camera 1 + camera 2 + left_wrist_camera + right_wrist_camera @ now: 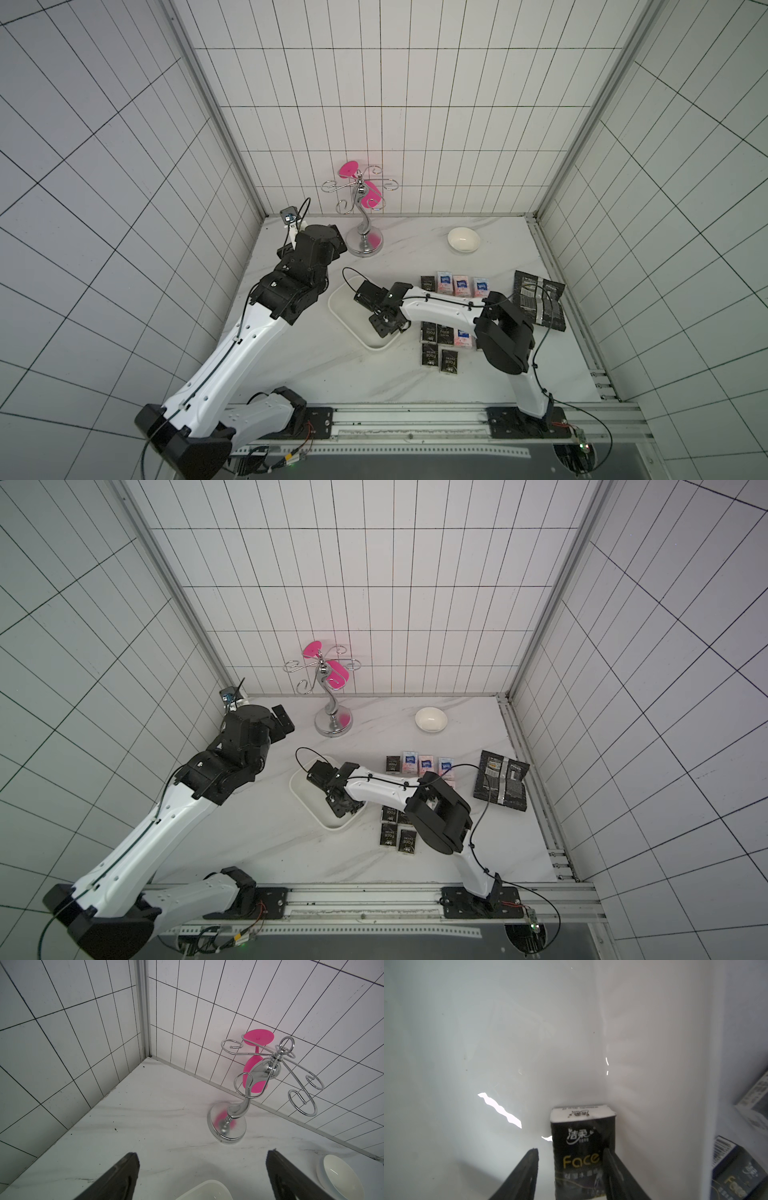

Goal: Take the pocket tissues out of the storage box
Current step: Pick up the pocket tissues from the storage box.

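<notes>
Jaws of right gripper (571,1152) half-open, straddling black pocket tissue pack (583,1142) on storage box (348,306) floor by wall: one side close, gap on other. Other pocket tissues (460,286) lie on table (332,374) at box's 3 o'clock. Left gripper (202,1157) jaws wide, empty, at box's 11 o'clock. Step: seemingly final pick. Next: centre, close, lift clear of wall.

Marble table (332,374), storage box (347,318), pocket tissues (461,284), bowl (463,240)

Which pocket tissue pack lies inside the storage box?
The black Face pack between the jaws of the right gripper; all other packs lie outside, on the table.
</notes>
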### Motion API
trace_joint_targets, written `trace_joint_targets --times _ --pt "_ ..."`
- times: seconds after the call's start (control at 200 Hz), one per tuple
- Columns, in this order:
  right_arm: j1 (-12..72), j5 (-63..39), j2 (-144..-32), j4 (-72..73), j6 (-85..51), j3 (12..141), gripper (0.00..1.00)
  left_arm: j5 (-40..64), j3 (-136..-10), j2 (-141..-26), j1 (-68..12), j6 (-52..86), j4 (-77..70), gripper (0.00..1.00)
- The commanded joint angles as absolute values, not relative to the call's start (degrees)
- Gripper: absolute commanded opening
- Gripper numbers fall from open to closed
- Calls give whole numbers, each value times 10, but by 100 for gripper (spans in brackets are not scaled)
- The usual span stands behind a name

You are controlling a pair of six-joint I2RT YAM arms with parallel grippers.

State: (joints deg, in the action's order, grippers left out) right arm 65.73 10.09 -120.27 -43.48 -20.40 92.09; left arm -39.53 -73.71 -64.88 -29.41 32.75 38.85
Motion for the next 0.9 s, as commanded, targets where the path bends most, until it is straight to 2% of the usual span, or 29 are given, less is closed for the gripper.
trace_joint_targets --times 0.0,0.26,0.325,0.475,0.545,0.66,0.895 --pt "658 92 -1233 -458 -211 953 55 -391 -750 -640 -292 330 393 99" --pt "645 81 -1255 -462 -206 975 56 -390 -749 -639 -292 326 393 99" --pt "643 69 -1258 -456 -200 975 47 -390 -748 -637 -292 326 390 99" --pt "641 46 -1272 -456 -193 989 20 -388 -747 -637 -292 326 389 99" --pt "641 43 -1271 -456 -194 990 12 -389 -747 -636 -292 325 389 99" --pt "643 39 -1252 -439 -193 982 6 -390 -747 -634 -292 323 387 99" --pt "642 34 -1163 -386 -204 948 5 -389 -747 -634 -292 323 386 99"
